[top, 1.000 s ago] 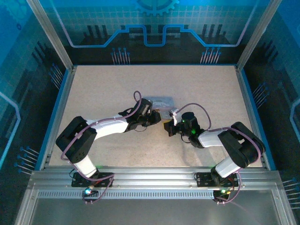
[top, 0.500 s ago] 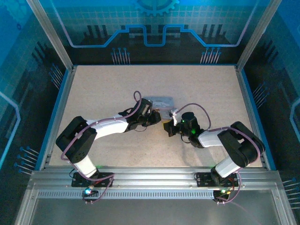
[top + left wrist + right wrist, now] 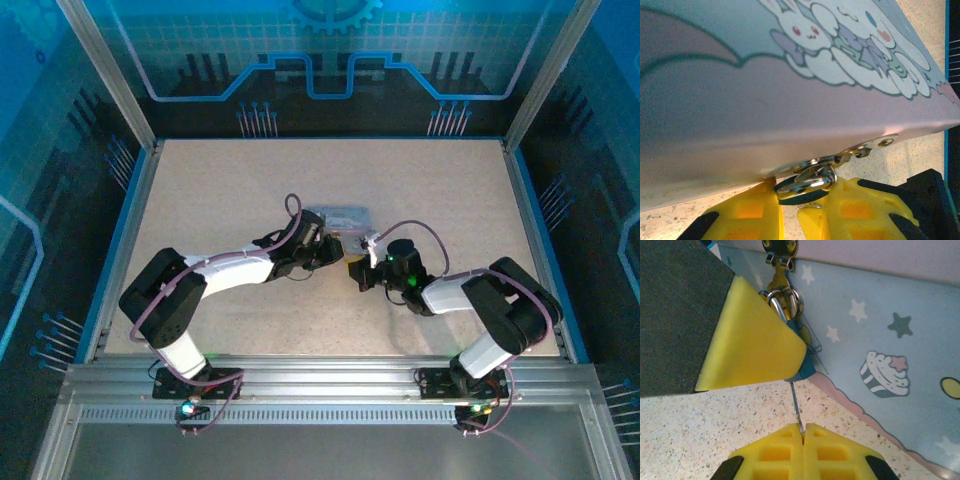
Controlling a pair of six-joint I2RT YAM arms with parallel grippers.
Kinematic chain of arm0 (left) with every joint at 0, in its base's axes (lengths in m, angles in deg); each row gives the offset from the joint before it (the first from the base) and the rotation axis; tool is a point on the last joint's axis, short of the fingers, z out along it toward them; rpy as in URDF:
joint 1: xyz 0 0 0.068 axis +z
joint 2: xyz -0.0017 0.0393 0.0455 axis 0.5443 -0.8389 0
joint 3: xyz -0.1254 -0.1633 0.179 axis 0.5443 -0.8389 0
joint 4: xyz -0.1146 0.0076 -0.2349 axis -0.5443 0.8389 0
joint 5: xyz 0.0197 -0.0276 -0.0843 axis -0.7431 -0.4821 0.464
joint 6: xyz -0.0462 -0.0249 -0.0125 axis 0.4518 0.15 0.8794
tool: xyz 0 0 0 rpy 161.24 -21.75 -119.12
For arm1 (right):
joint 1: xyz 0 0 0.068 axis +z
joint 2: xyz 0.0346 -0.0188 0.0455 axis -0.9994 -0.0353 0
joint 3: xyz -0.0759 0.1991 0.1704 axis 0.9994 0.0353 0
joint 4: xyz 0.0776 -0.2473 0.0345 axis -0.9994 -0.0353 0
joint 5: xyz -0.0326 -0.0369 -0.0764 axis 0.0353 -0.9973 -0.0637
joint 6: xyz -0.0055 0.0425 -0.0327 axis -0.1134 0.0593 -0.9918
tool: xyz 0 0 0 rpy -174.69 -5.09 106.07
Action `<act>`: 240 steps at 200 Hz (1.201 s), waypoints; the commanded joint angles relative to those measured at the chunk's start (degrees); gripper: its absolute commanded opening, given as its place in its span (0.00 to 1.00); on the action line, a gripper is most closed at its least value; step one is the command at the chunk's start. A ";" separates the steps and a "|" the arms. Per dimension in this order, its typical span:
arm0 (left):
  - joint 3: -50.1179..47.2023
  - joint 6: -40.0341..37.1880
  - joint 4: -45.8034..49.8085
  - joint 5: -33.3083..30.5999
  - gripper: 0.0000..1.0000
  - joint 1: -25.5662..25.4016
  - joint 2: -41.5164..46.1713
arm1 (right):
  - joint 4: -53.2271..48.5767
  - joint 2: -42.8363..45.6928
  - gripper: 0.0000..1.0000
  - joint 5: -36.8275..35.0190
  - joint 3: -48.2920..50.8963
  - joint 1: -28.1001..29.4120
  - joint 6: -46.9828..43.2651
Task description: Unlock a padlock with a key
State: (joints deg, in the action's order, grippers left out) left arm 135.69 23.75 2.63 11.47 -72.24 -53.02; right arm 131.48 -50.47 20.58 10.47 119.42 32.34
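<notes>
Over the last second almost nothing has changed in the view from above: both my arms stay where they were, only my right elbow has crept a little. My left pincer [image 3: 800, 205] keeps pinching the padlock [image 3: 802, 196] between its yellow fingers, right at their tips. The silver shackle [image 3: 812, 179] just beyond them is still hooked through the clasp [image 3: 860, 149] of the tin [image 3: 790, 100]. My right pincer [image 3: 802, 437] is pressed together on the key [image 3: 796, 405]. Its thin blade stands out straight ahead of my fingertips and reaches the underside of the padlock, which sits just in front, over the speckled table [image 3: 715, 415]. How deep the blade is inside I cannot tell. I judge that this stillness means I am at the delicate step, seating the key or starting to turn it. The lock is not open yet, because the shackle looks closed. The blade is thin, so a push that is not straight could bend it or make it slip out.
</notes>
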 commanded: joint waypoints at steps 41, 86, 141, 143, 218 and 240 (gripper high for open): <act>1.98 0.77 -1.62 1.77 0.17 -0.39 1.83 | 7.00 -1.50 0.00 1.81 -0.47 -1.34 -0.14; 2.01 0.76 -1.37 1.77 0.17 -0.44 1.80 | 8.08 -2.14 0.00 3.02 -0.69 -1.65 -0.59; 2.47 0.86 -1.19 2.52 0.16 -0.42 1.75 | 9.44 -2.70 0.00 4.22 -0.78 -1.82 -1.20; 2.46 0.77 -1.18 2.49 0.16 -0.45 1.75 | 9.47 -2.76 0.00 4.27 -0.91 -1.82 -1.25; 2.70 0.60 -0.97 3.40 0.16 -0.45 1.73 | 10.42 -3.15 0.00 5.67 -0.64 -2.87 -2.13; 2.71 0.43 -0.83 3.44 0.16 -0.43 1.73 | 10.44 -3.10 0.00 6.13 -0.72 -3.14 -2.44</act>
State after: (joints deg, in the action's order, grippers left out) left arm 136.23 24.77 2.78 11.76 -72.20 -53.02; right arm 136.35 -53.20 24.80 10.47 117.03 31.18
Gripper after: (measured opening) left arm 0.203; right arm 0.041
